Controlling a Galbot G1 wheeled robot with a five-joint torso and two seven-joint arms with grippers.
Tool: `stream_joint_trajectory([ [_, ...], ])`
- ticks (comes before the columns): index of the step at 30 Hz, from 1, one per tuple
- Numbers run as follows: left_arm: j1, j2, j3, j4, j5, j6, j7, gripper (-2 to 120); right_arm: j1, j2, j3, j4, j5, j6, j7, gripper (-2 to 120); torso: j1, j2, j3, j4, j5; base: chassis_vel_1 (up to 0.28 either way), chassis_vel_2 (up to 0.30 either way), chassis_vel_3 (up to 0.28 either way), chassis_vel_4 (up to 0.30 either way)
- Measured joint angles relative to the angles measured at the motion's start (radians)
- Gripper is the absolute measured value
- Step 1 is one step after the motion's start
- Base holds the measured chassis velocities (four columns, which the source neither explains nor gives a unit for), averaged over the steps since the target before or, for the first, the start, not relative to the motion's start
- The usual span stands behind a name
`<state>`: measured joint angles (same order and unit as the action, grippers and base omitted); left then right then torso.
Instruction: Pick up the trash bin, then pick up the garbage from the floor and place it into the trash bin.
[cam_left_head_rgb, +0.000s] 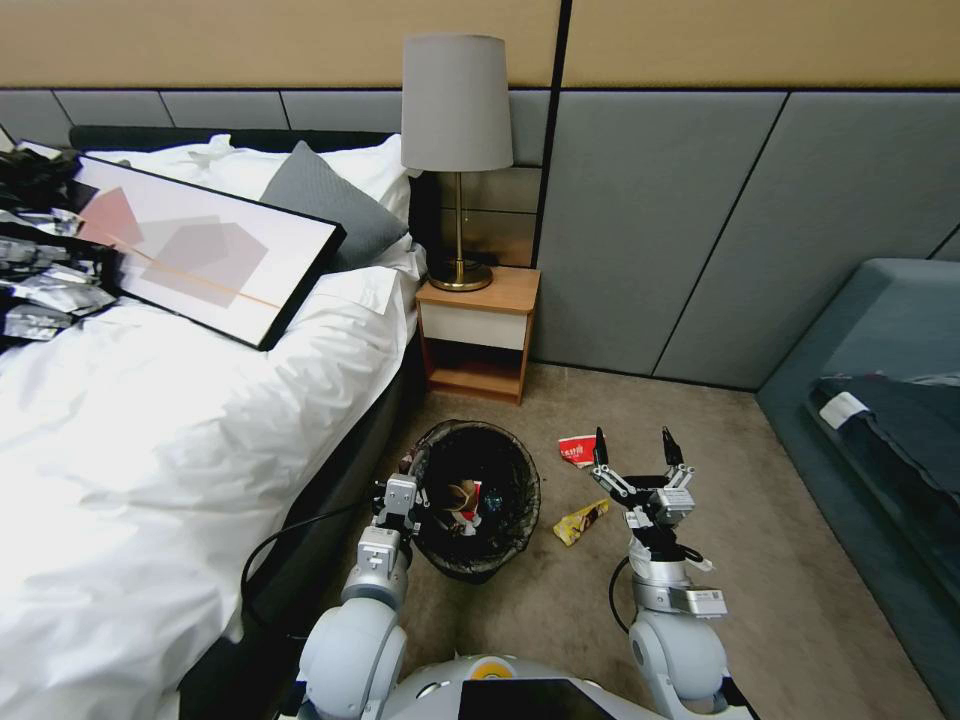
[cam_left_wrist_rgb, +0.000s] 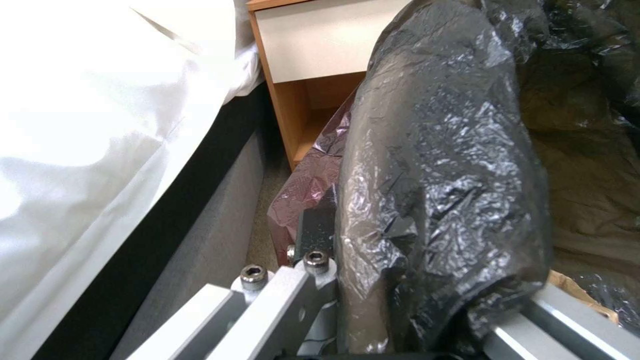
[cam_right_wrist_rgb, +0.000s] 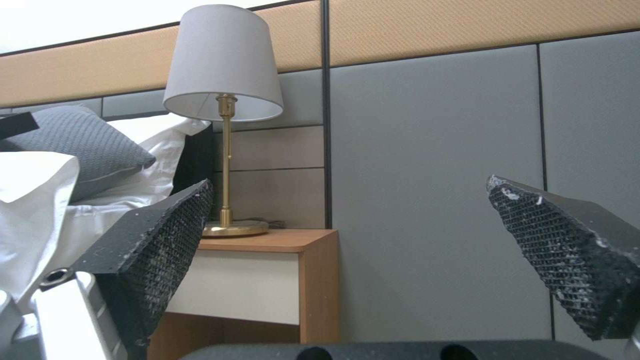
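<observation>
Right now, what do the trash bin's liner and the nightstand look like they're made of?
The liner looks like thin glossy black plastic film: crinkled, with bright glints, draped over the rim. The nightstand looks like orange-brown wood or wood-look laminate, matte, with a smooth white drawer front.

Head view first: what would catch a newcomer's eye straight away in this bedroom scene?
The small round bin lined with a crinkled black bag stands out on the carpet beside the bed, with the left claw clamped on its rim. To its right, the right claw hovers wide open above the floor. Near it lie a crushed red-and-white paper carton and a yellow snack wrapper.
</observation>
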<state>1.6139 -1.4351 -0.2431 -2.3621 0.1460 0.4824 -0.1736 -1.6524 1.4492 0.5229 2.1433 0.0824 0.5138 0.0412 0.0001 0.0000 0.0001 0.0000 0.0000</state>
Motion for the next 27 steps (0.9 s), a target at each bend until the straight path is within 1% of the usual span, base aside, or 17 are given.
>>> stream_joint_trajectory([
  [5, 0.001, 0.001, -0.001, -0.001, 0.001, 0.0, 0.0, 1, 0.01, -0.001, 0.003, -0.001, 0.0, 0.008, -0.003, 100, 0.0, 0.0, 0.0, 0.0001, 0.0, -0.043, 0.062, 0.054, -0.061],
  [10, 0.001, 0.0, -0.001, -0.001, 0.001, 0.0, 0.0, 1, 0.033, -0.001, 0.009, -0.017, -0.021, 0.047, -0.007, 100, 0.0, 0.0, 0.0, 0.0, 0.0, -0.052, 0.04, 0.052, -0.053],
  [13, 0.001, -0.001, 0.0, -0.001, 0.002, 0.0, 0.0, 1, 0.04, -0.003, 0.011, -0.021, -0.037, 0.046, 0.0, 100, 0.0, 0.0, 0.0, 0.0001, 0.0001, 0.0, 0.0, 0.0, 0.0],
  [14, 0.001, -0.001, 0.0, -0.001, 0.002, 0.0, 0.0, 1, 0.04, -0.005, 0.009, -0.021, -0.042, 0.033, 0.008, 100, 0.0, 0.0, 0.0, 0.0, 0.0, 0.0, 0.0, 0.0, 0.0],
  [17, 0.002, -0.001, 0.0, -0.001, 0.003, 0.0, 0.0, 1, 0.026, -0.013, -0.013, -0.016, -0.052, -0.047, 0.047, 100, 0.0, 0.0, 0.0, 0.0, -0.0001, 0.0, 0.0, 0.0, 0.0],
  [18, 0.002, -0.001, 0.0, -0.001, 0.003, 0.0, 0.0, 1, 0.026, -0.013, -0.013, -0.016, -0.052, -0.047, 0.047, 100, 0.0, 0.0, 0.0, 0.0, -0.0001, 0.0, 0.0, 0.0, 0.0],
  [21, 0.003, -0.001, 0.001, -0.001, 0.004, 0.0, 0.0, 1, 0.005, -0.025, -0.043, -0.018, -0.053, -0.205, 0.11, 100, 0.0, 0.0, 0.0, 0.0001, 0.0, 0.0, 0.0, 0.0, 0.0],
  [22, 0.003, -0.001, 0.001, -0.001, 0.004, 0.0, 0.0, 1, 0.005, -0.025, -0.043, -0.018, -0.053, -0.205, 0.11, 100, 0.0, 0.0, 0.0, 0.0001, 0.0, 0.0, 0.0, 0.0, 0.0],
  [25, 0.002, -0.001, 0.002, 0.001, 0.004, 0.0, 0.0, 1, -0.006, -0.046, -0.07, -0.036, -0.017, -0.352, 0.171, 100, 0.0, 0.0, 0.0, 0.0, 0.0001, 0.0, 0.0, 0.0, 0.0],
  [26, 0.002, -0.001, 0.002, 0.001, 0.004, 0.0, 0.0, 1, -0.006, -0.046, -0.07, -0.036, -0.017, -0.352, 0.171, 100, 0.0, 0.0, 0.0, 0.0, 0.0001, 0.0, 0.0, 0.0, 0.0],
  [27, 0.002, 0.0, 0.002, 0.002, 0.004, 0.0, 0.0, 1, -0.003, -0.051, -0.074, -0.047, -0.004, -0.389, 0.184, 100, 0.0, 0.0, 0.0, -0.0001, 0.0, 0.0, 0.0, 0.0, 0.0],
])
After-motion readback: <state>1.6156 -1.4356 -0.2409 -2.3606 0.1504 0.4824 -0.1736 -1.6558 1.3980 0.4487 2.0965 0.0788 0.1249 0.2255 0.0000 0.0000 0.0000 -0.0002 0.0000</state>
